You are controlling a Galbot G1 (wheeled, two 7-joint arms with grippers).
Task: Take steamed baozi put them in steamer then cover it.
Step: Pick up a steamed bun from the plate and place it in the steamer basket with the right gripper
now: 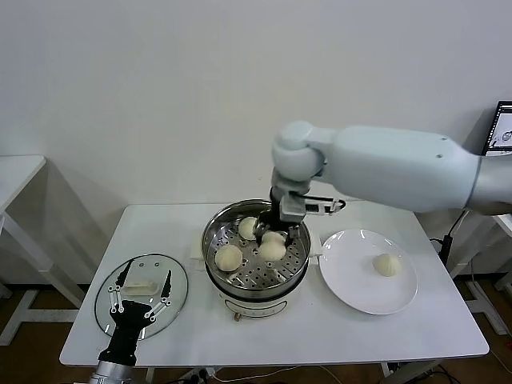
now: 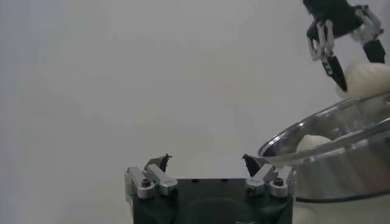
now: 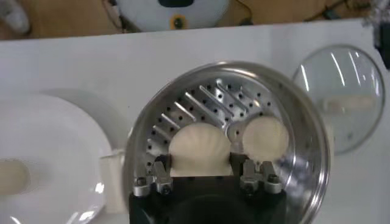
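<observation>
The shiny steamer stands mid-table with a perforated tray inside. My right gripper is above it, shut on a cream-white baozi held over the tray; the right wrist view shows this baozi pinched between both fingers. Two other baozi lie on the tray. A further baozi rests on the white plate. My left gripper hangs open over the glass lid at the front left, nothing between its fingers.
The plate sits just right of the steamer, the lid with its white handle just left of it. The table's front edge runs close below the lid. A white side table stands at the far left, and a monitor at the right edge.
</observation>
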